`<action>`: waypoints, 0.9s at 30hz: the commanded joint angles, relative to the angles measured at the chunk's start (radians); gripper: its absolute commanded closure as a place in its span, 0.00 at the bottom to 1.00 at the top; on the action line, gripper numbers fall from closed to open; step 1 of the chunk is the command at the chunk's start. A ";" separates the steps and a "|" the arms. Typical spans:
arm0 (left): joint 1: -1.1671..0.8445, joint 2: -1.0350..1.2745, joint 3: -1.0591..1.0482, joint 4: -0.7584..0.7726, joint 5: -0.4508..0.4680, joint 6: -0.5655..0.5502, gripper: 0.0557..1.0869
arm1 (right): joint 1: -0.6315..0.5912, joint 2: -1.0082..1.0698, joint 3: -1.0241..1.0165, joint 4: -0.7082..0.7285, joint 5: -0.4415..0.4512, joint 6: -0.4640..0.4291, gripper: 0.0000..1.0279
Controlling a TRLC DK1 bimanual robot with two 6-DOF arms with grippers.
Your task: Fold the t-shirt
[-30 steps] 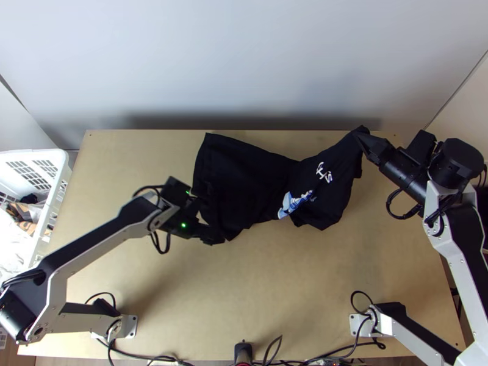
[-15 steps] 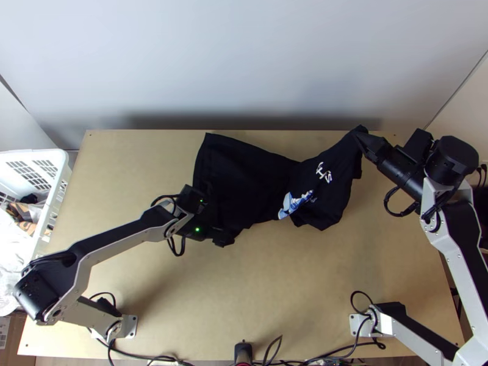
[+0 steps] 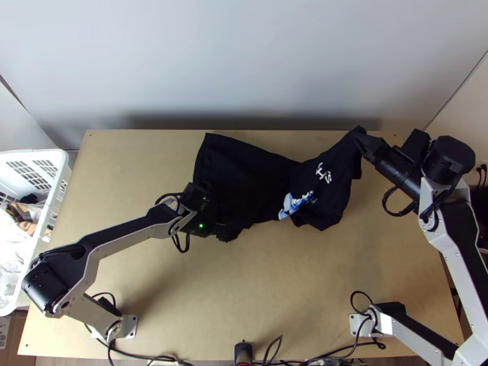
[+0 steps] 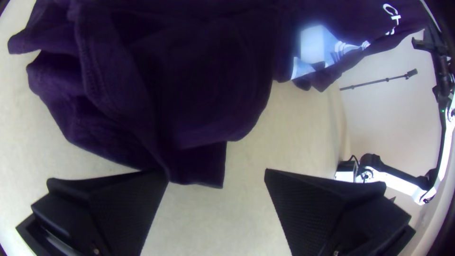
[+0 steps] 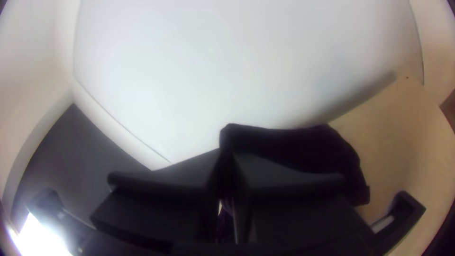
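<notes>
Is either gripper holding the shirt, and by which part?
The right gripper holds the t-shirt by the end beyond the white lettering, on the top view's right; sleeve or hem, I cannot tell. The left gripper, open, holds nothing.

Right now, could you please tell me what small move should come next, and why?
I would probably ease the left tool onto the nearby corner of the t-shirt and close it: its fingers stand wide apart around that corner's outline, while the right tool already pinches the far end.
</notes>
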 commanded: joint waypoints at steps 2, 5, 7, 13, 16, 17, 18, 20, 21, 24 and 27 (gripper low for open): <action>0.004 0.017 0.027 0.008 0.000 -0.021 0.05 | 0.004 0.001 -0.012 0.003 0.004 -0.001 0.97; 0.002 0.030 0.029 0.023 0.000 -0.036 0.05 | 0.004 0.003 -0.012 0.005 0.005 0.000 0.97; -0.007 0.034 0.029 0.025 0.000 -0.036 0.05 | 0.004 0.003 -0.010 0.006 0.005 0.000 0.97; -0.015 0.045 0.029 0.066 -0.030 -0.075 0.82 | 0.003 0.006 -0.007 0.008 0.008 0.000 0.97; -0.011 0.034 0.020 0.094 -0.064 -0.079 0.97 | 0.003 0.006 -0.006 0.009 0.008 0.000 0.97; -0.007 0.025 0.029 0.095 -0.064 -0.079 0.97 | 0.003 0.007 -0.003 0.013 0.008 0.000 0.97; 0.013 0.007 0.049 0.085 -0.064 -0.089 0.97 | 0.003 0.007 0.004 0.014 0.010 0.000 0.97; 0.076 -0.075 0.158 0.019 -0.058 -0.090 0.97 | 0.003 0.007 0.042 0.017 0.013 0.000 0.97; 0.127 -0.118 0.245 -0.018 -0.043 -0.090 0.97 | 0.001 0.007 0.066 0.017 0.019 0.000 0.97; 0.282 -0.182 0.584 -0.115 0.005 -0.144 0.97 | 0.001 0.012 0.139 0.019 0.070 -0.024 0.97; 0.400 -0.199 0.889 -0.152 0.011 -0.190 0.97 | 0.003 0.016 0.178 0.019 0.120 -0.055 0.97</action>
